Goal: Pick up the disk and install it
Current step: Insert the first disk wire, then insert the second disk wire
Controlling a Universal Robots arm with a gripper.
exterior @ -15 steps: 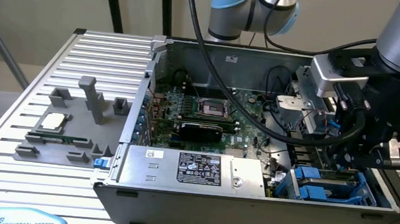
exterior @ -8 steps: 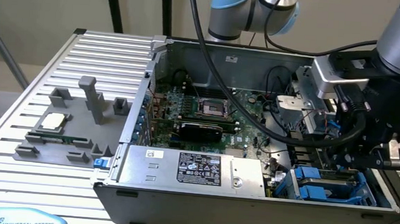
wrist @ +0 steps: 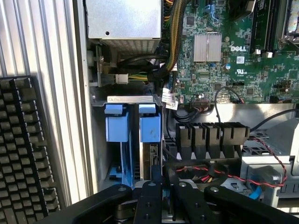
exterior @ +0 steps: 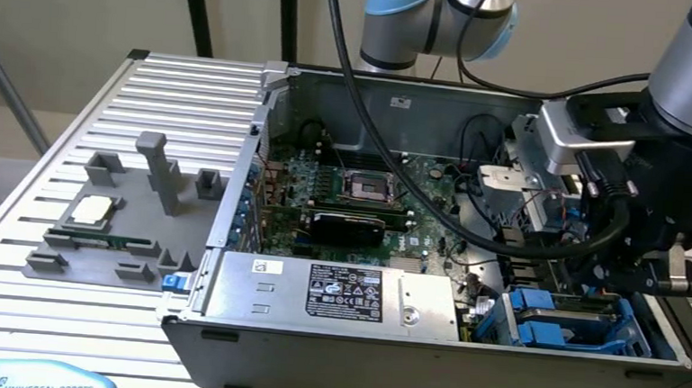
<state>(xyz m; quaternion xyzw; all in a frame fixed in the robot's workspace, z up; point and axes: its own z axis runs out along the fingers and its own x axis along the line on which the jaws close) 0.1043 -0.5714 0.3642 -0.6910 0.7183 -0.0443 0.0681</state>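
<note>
The disk (wrist: 150, 140) stands on edge in the drive bay of the open computer case (exterior: 433, 353). Its blue carrier tab faces the power supply, and its silver-grey side shows beneath the tab. In the exterior view the disk (exterior: 552, 300) sits in the bay at the case's near right corner. My gripper (wrist: 164, 181) hangs over the disk's end farthest from the power supply. Its black fingers (wrist: 150, 196) stand close together, and I see nothing between them. From outside, the gripper (exterior: 599, 283) reaches down into that corner under the arm's black wrist.
A second blue carrier (wrist: 117, 128) fills the neighbouring slot. The grey power supply (exterior: 328, 292) lies beside the bay. The motherboard (wrist: 224, 51), cables and a fan with red-black wires (wrist: 205, 170) crowd the other side. A keyboard (wrist: 23, 154) lies outside the case. A grey fixture (exterior: 89, 259) holds a chip.
</note>
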